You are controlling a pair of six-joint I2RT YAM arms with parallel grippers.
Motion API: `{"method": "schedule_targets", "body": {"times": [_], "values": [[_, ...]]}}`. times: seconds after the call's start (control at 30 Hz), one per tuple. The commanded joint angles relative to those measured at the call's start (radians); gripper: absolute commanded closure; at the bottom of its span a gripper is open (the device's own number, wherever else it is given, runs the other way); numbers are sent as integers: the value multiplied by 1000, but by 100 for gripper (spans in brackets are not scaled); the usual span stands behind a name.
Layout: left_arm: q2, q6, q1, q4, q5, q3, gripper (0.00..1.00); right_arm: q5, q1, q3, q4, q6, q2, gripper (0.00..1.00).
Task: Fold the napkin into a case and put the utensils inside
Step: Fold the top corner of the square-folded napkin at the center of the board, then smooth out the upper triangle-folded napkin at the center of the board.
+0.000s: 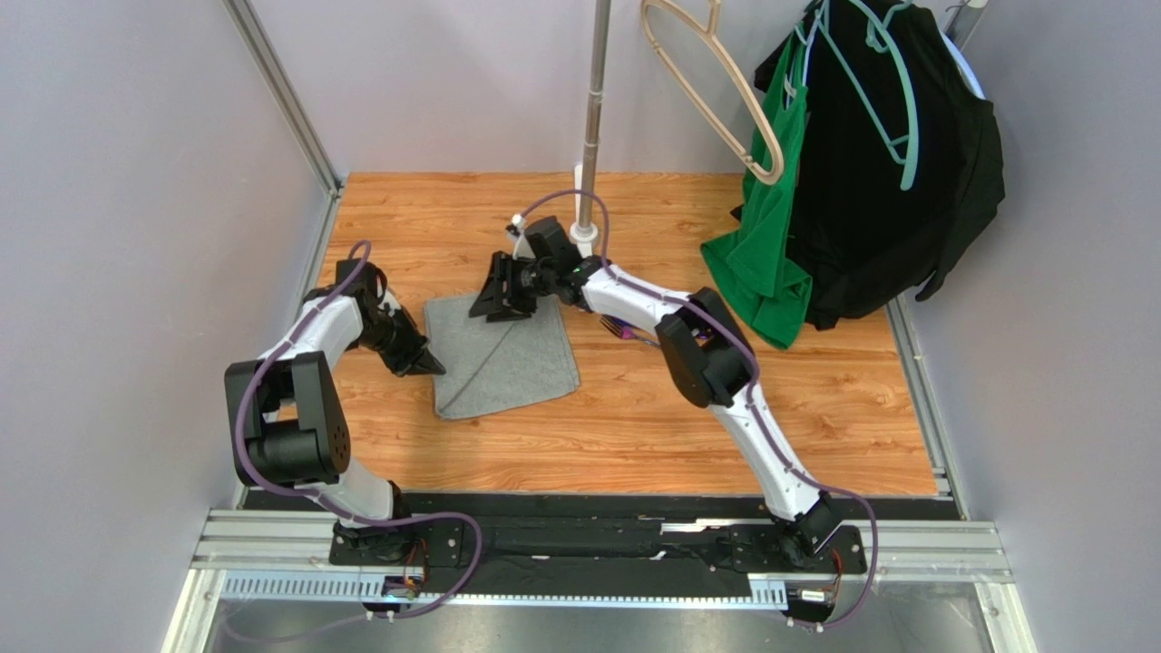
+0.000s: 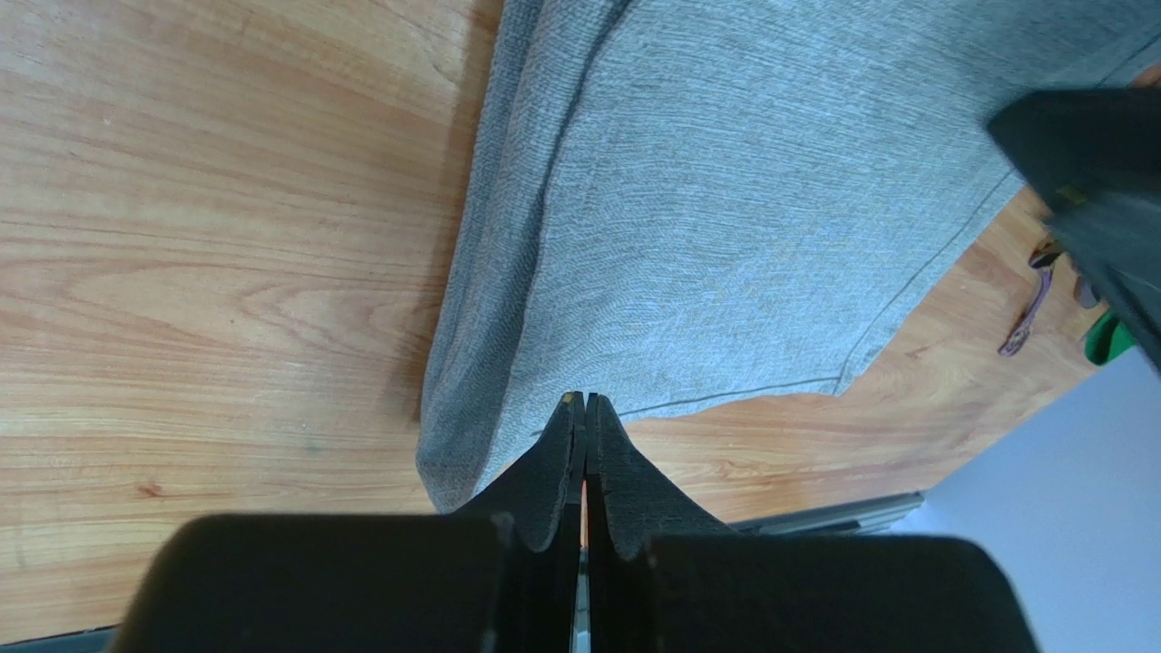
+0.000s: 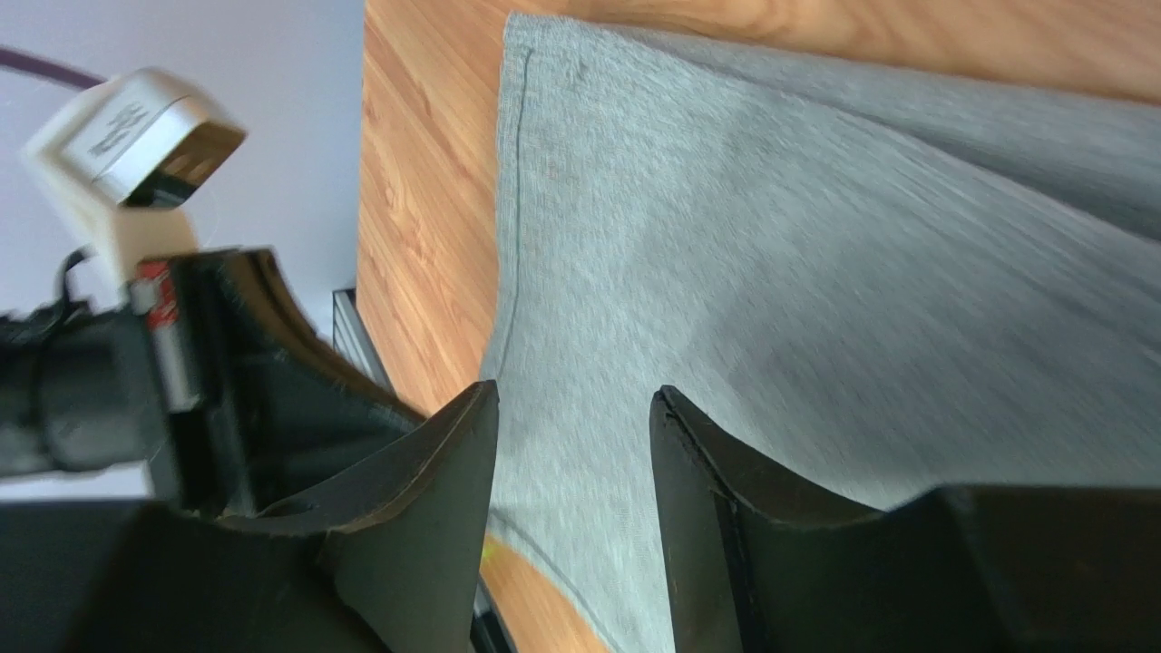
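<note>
Your left gripper [image 2: 586, 403] has its jaws pressed together, tips at the 9 o'clock edge of the napkin [image 1: 504, 357]; you cannot tell from the wrist view whether any cloth is pinched. Your right gripper [image 3: 573, 403] stands partly spread, grey cloth showing in the gap between its fingers, nothing held, and it hovers over the napkin's 12 o'clock edge. The napkin lies on the wooden table [image 1: 818, 408], left of centre, roughly square from above, with a thick doubled fold along the 6 o'clock side. One slim purplish utensil [image 2: 1019, 324] lies on bare wood past the napkin's far corner, at 3 o'clock in the left wrist view, apart from the cloth. Surface: light orange wood grain, framed by metal rails, with pale grey walls on three sides. A metal pole [image 1: 593, 109] rises at the table's 12 o'clock. At 2 o'clock hang a beige hanger [image 1: 743, 109], a green garment [image 1: 763, 272] and a black garment [image 1: 886, 177]. Left arm: base at 7 o'clock, elbow folded back toward the left wall, forearm angled down to the cloth. Right arm: base at 5 o'clock, stretched long across the table toward 11 o'clock, wrist tipped down.
</note>
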Motion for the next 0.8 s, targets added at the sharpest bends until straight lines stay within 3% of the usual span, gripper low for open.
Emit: {"method": "schedule_targets", "body": {"times": [0.0, 0.17, 0.57, 0.77], "values": [[26, -39, 7, -7, 14, -10, 100, -50, -81, -172, -32, -141, -212, 52], [41, -82, 5, -16, 0, -31, 100, -76, -126, -208, -33, -207, -202, 56], [20, -127, 5, -18, -43, -139, 100, -93, -178, 117, -27, -184, 89, 66], [-26, -90, 4, -22, -11, -160, 100, -119, -181, 116, -12, -158, 88, 67]]}}
